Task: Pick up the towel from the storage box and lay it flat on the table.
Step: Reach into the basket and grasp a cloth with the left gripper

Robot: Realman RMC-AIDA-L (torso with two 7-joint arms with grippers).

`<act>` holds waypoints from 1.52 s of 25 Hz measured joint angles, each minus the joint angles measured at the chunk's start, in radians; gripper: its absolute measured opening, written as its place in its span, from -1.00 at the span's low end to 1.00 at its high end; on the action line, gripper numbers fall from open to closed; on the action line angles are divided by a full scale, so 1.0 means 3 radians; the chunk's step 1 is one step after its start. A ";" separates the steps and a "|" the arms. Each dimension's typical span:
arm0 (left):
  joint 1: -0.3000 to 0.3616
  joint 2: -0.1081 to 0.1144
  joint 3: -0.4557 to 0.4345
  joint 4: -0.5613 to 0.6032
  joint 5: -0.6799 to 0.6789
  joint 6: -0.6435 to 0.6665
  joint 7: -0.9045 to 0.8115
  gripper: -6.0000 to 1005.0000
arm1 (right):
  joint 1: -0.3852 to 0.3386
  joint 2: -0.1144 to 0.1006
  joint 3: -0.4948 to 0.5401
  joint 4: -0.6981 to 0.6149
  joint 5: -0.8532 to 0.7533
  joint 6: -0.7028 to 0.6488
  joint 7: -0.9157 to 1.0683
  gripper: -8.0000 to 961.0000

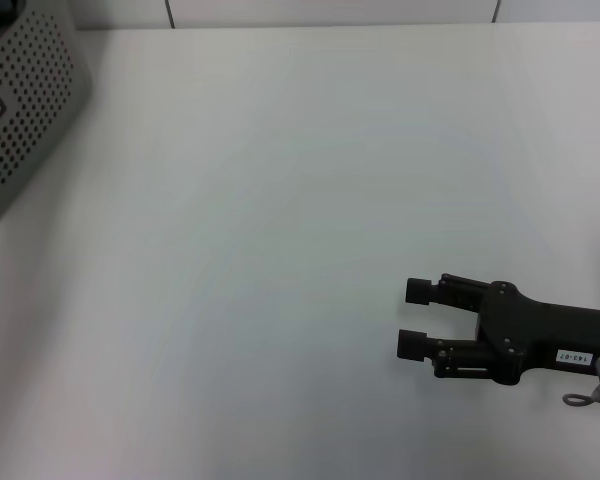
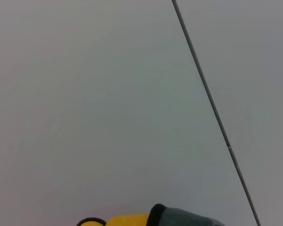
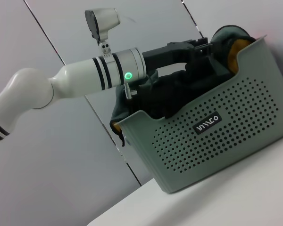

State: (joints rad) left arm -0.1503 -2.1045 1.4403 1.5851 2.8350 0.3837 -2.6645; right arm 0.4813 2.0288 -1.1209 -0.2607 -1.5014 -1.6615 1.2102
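Reaching left hand (image 3: 208, 48) over storage box (image 3: 217, 127)

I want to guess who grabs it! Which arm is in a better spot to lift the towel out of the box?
The left. Its gripper is already over the box, right at the towel. The right gripper hovers far off above the table, jaws open and empty.

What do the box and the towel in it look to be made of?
The storage box looks like moulded grey plastic, matte, with stiff walls perforated by rows of round holes. The towel looks like soft fabric, yellow and dark green: it bunches and folds over the rim beside the left gripper.
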 joint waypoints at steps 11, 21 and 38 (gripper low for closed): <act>-0.0118 -0.0007 -0.0010 -0.0269 -0.0001 -0.0124 0.0070 -0.14 | 0.0001 0.0002 -0.0001 0.0010 -0.0001 0.0010 0.0000 0.79; -0.0120 -0.0005 -0.0058 -0.0399 -0.0001 -0.0235 0.0068 -0.15 | 0.0006 0.0002 0.0009 0.0042 0.0000 0.0009 0.0000 0.79; -0.0103 -0.0003 -0.0060 -0.0417 -0.0031 -0.0260 0.0040 -0.78 | -0.0004 0.0002 0.0009 0.0056 0.0004 0.0005 0.0000 0.78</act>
State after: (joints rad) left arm -0.1812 -2.1054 1.4222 1.4599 2.8258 0.3056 -2.6526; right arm 0.4800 2.0294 -1.1182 -0.2439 -1.5001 -1.6601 1.2103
